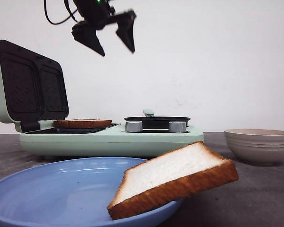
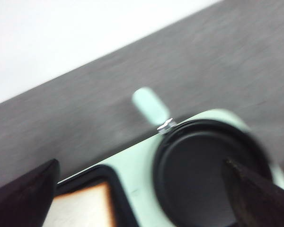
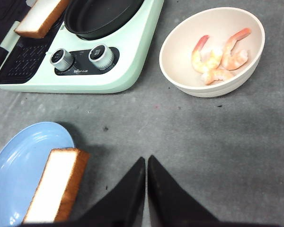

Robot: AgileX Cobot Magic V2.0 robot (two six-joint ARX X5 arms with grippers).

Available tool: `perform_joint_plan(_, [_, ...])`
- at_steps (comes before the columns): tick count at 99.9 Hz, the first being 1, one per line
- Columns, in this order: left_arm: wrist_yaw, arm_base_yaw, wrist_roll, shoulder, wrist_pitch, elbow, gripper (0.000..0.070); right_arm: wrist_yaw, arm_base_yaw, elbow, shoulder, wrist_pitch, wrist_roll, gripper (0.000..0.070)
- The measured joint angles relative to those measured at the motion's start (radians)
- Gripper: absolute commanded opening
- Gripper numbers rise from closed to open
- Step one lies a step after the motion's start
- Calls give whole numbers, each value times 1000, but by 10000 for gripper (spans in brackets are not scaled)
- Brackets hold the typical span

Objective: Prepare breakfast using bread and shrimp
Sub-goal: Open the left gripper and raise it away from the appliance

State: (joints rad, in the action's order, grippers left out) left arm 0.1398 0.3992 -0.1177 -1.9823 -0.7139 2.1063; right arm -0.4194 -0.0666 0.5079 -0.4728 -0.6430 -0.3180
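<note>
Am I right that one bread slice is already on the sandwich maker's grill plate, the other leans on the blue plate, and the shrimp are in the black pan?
Not quite: the black pan is empty. The shrimp are in the beige bowl, as the right wrist view shows. The rest holds: one bread slice lies on the grill plate, the other bread slice leans on the blue plate.

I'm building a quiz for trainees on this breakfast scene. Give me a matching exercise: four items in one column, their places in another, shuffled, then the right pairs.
Items:
1. shrimp
2. slice of bread on the griddle
3. slice of bread at the front
4. left gripper

Places:
A. leaning on the blue plate
B. in the beige bowl
C. on the green cooker
D. in the air above the cooker

Pairs: 1-B, 2-C, 3-A, 4-D
</note>
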Motion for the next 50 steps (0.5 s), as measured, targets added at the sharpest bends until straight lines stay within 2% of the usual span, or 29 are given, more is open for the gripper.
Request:
perform_joint_plan(5, [45,-10,6,18,-11,0,469,0,0,0,0,0,0,0])
perform_joint_plan(22, [137,-46,8,127,-88,0,469,0,0,0,0,0,0,0])
perform_joint_plan(50, [349,-145,6,327,-224,0,469,-24,0,0,0,0,0,0])
